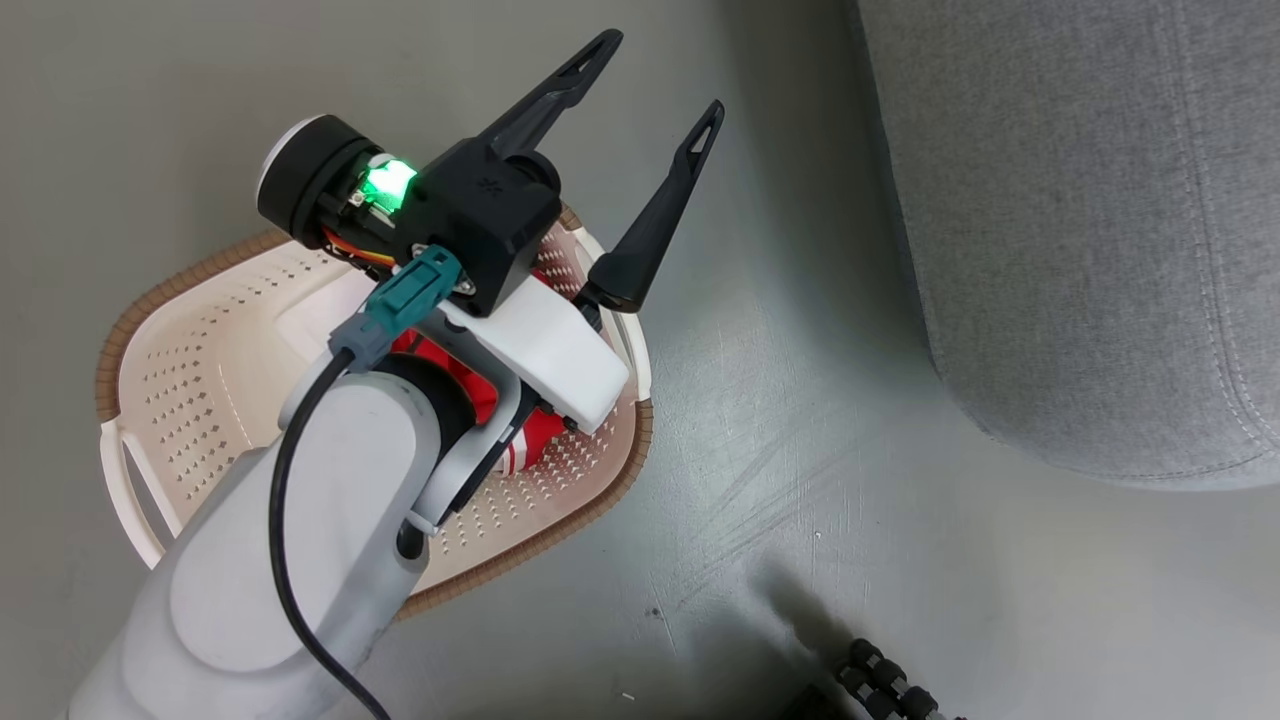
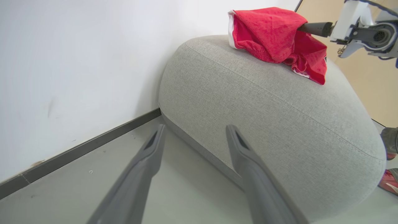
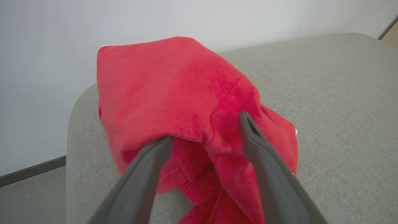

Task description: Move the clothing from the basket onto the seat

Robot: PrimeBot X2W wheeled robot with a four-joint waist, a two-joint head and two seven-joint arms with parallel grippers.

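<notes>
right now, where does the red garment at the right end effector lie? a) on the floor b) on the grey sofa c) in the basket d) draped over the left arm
b: the red garment lies bunched on top of the grey sofa, with the right end effector spread open against it.

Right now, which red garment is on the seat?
The garment at the right gripper, lying atop the grey seat. The other garment lies in the basket on the floor.
</notes>
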